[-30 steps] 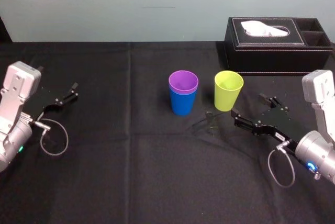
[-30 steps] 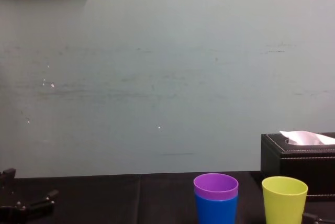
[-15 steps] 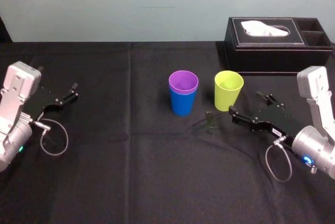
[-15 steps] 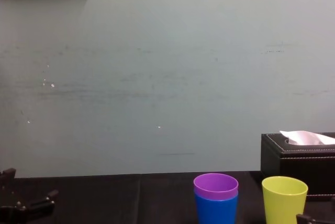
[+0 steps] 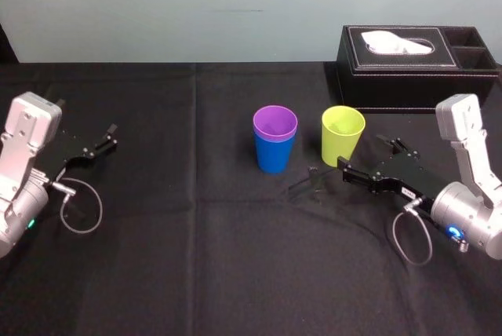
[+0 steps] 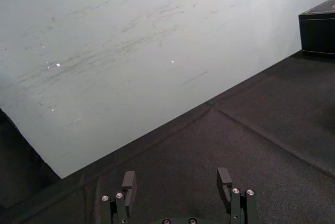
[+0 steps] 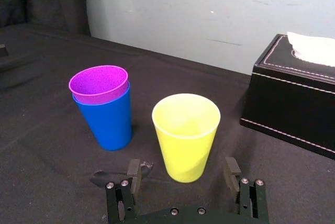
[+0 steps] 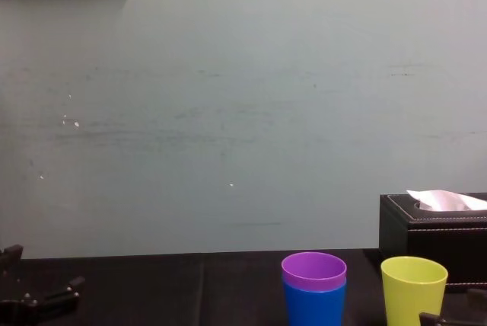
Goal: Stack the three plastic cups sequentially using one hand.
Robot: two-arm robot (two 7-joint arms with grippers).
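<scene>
— What is shown on the black counter (image 5: 196, 257)?

— The purple cup (image 5: 274, 123) is seen nested in the blue cup (image 5: 274, 155) near the middle. The yellow-green cup (image 5: 342, 136) stands upright and alone at 3 o'clock of that pair, near it but not touching. The right end effector (image 5: 365, 154) is held low at 4 o'clock of the yellow-green cup, its jaws spread wide and empty. In the right wrist view the cup's lower wall is framed between them.

— How should the grasp be made?

— The cup would best be centred between the jaws before they are closed. The tapered wall should be pinched above the base, lightly, since smooth plastic may slip or tip. A straight lift above the purple rim would be needed before the cup is carried toward 9 o'clock and lowered in.

— Is room left for that?

— Open cloth is seen at 6 o'clock of the cups. The tissue box (image 5: 416, 69) sits at 1 o'clock of the yellow-green cup, so a swing that way is best avoided. The left end effector (image 5: 92, 146) is parked with its jaws apart, well off at 9 o'clock.
</scene>
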